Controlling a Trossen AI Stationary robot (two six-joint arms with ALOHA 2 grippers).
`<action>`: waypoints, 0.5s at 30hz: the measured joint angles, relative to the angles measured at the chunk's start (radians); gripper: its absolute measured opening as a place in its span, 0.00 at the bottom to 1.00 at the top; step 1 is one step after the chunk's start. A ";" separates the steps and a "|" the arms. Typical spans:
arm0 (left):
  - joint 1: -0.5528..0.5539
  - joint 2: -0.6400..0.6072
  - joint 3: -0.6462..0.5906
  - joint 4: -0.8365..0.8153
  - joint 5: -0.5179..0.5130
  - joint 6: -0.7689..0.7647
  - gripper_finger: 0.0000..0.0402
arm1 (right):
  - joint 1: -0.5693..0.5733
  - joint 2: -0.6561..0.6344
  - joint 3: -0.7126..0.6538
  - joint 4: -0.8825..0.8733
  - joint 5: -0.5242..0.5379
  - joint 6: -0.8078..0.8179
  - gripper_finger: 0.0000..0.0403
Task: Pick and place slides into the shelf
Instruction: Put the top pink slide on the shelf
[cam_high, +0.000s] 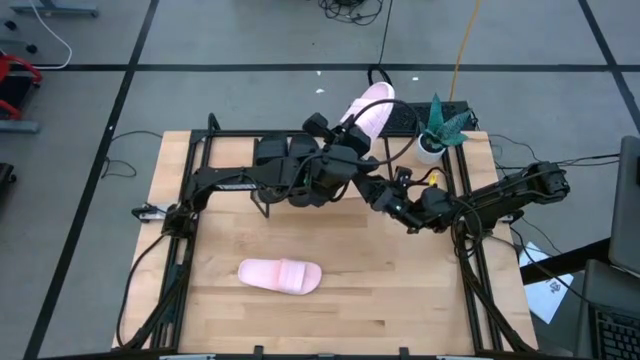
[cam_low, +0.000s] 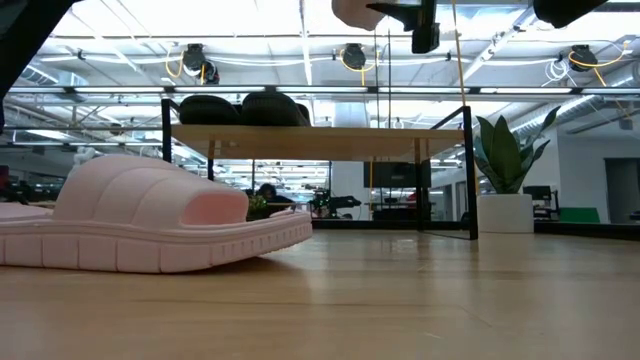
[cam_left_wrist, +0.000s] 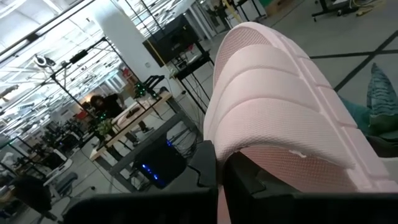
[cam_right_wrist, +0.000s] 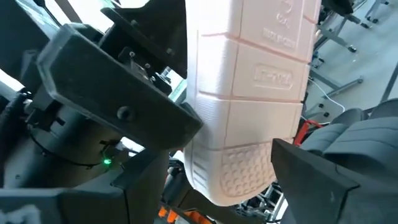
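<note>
Presumably to clear the shelf (cam_low: 320, 140) top, the left pincer (cam_high: 350, 140), pinching one pink slide (cam_high: 368, 112), holds it high near the table's (cam_high: 400, 290) far edge. Spread wide, the right pincer (cam_high: 385, 197) flanks its sole. Raised lettering there is unreadable. Another pink slide (cam_high: 280, 275) lies on the table; dark slides (cam_low: 240, 108) sit on the shelf.

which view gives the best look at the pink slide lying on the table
The low view: that pink slide fills its left side in full side profile, strap and ribbed sole clear. The high view shows it small from above, lying alone on the table. Neither wrist view shows it; both frame the other pink slide, lifted.
</note>
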 joint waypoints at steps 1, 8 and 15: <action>0.000 0.000 0.000 0.000 0.000 0.000 0.00 | 0.000 0.000 0.000 -0.005 0.001 0.004 0.67; 0.000 0.000 0.000 0.001 0.001 -0.025 0.00 | 0.000 0.000 0.000 -0.019 0.071 0.014 0.67; 0.005 0.000 0.000 -0.003 0.026 -0.053 0.00 | 0.000 0.000 0.000 -0.011 0.072 0.044 0.67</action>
